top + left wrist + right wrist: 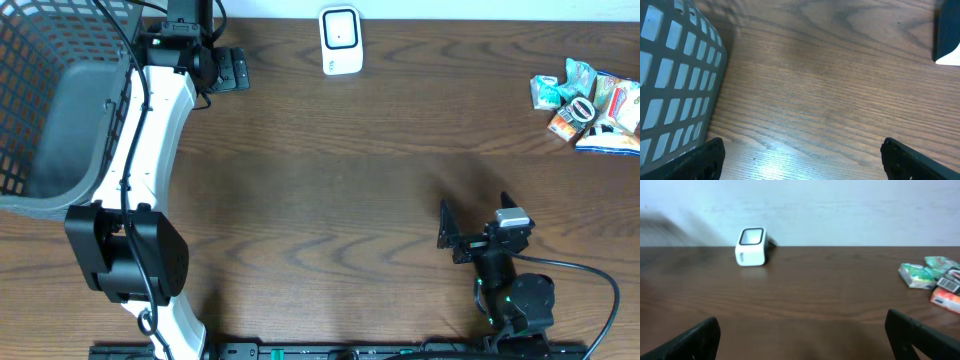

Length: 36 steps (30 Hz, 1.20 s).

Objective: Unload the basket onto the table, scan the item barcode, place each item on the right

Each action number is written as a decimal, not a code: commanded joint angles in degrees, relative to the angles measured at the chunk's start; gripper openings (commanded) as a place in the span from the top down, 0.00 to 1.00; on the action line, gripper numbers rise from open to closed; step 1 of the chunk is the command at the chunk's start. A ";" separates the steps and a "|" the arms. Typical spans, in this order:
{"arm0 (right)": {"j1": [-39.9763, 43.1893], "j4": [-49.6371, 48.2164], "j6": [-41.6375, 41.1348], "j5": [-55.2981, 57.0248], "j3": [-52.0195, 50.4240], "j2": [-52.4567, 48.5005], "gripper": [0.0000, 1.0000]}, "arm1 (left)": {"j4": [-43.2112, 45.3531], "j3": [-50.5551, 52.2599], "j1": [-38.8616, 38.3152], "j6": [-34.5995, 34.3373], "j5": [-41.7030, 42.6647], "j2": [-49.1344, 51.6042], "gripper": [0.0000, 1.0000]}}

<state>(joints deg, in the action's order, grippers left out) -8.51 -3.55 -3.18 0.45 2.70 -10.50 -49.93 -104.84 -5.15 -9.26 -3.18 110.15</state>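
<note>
Both tools stand wide open and hold nothing. The left tool (236, 70) is beside the basket (60, 110) near the far edge of the worktop (330, 180). The right tool (476, 214) is near the front. The snack packets (588, 105) lie in the far right corner, well apart from the white scanner (340, 40).

On the dark wooden desk (350, 180), the grey plastic lattice basket (40, 50) sits at the left edge — the white boxy barcode scanner (340, 40) stands at the back, near the middle. The heap of small colourful packets (590, 105) lies at the back right, well apart from both.
</note>
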 commanded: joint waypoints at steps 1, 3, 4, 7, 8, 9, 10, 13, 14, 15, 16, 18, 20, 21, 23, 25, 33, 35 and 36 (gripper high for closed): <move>0.90 -0.09 0.74 0.50 -0.59 0.66 0.01 | -0.20 -0.70 0.00 -0.92 -0.52 -1.18 0.02; 1.05 -0.09 0.74 0.50 -0.61 0.66 0.01 | -0.20 -0.70 0.00 -0.92 -0.50 -1.18 0.02; 1.05 -0.09 1.01 0.50 -0.68 0.66 0.01 | -0.20 -0.70 0.00 -0.92 -0.50 -1.18 0.02; 1.05 -0.11 2.62 0.48 -0.92 0.66 0.01 | -0.20 -0.70 0.00 -0.92 -0.52 -1.18 0.02; 1.05 -0.13 3.21 0.48 -1.07 0.68 0.01 | -0.20 -0.70 0.00 -0.92 -0.52 -1.18 0.02; 1.05 -0.13 3.30 0.48 -1.29 0.70 0.01 | -0.20 -0.70 0.00 -0.92 -0.50 -1.18 0.02; 1.05 -0.13 3.30 0.48 -1.55 0.79 0.01 | -0.20 -0.70 0.00 -0.92 -0.52 -1.18 0.02; 1.07 -0.04 3.30 0.50 -2.40 1.49 0.01 | -0.20 -0.70 0.00 -0.92 -0.50 -1.18 0.02; 1.09 0.04 3.28 0.48 -2.38 1.79 0.01 | -0.20 -0.70 0.00 -0.92 -0.50 -1.18 0.02; 1.09 -0.07 3.48 0.52 -2.38 2.21 0.01 | -0.20 -0.70 0.00 -0.92 -0.50 -1.18 0.02; 1.11 -0.04 3.80 0.52 -2.38 2.82 0.01 | -0.20 -0.70 0.00 -0.92 -0.50 -1.18 0.02; 1.20 0.15 4.81 0.50 -2.38 4.42 0.01 | -0.20 -0.70 0.00 -0.92 -0.50 -1.18 0.02; 1.42 1.53 5.03 0.50 -2.38 6.51 0.01 | -0.20 -0.70 0.00 -0.92 -0.50 -1.18 0.02; 1.51 2.93 5.01 0.50 -2.38 7.74 0.01 | -0.20 -0.70 0.00 -0.92 -0.50 -1.18 0.02; 1.88 6.10 4.98 0.48 -2.38 10.05 0.01 | -0.20 -0.70 0.00 -0.92 -0.50 -1.18 0.02; 2.45 7.26 4.98 0.48 -2.38 10.14 0.01 | -0.20 -0.70 0.00 -0.92 -0.52 -1.18 0.02; 3.98 7.87 5.01 0.46 -2.38 10.19 0.01 | -0.20 -0.70 0.00 -0.92 -0.50 -1.18 0.02; 4.42 7.87 4.98 0.46 -2.38 10.19 0.01 | -0.20 -0.70 0.00 -0.92 -0.50 -1.18 0.02; 4.70 7.87 4.98 0.44 -2.38 10.19 0.01 | -0.20 -0.70 0.00 -0.92 -0.50 -1.18 0.02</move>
<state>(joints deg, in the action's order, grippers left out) -4.78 4.03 0.86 0.69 0.40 -0.84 -49.95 -104.84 -5.15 -9.26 -3.18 110.15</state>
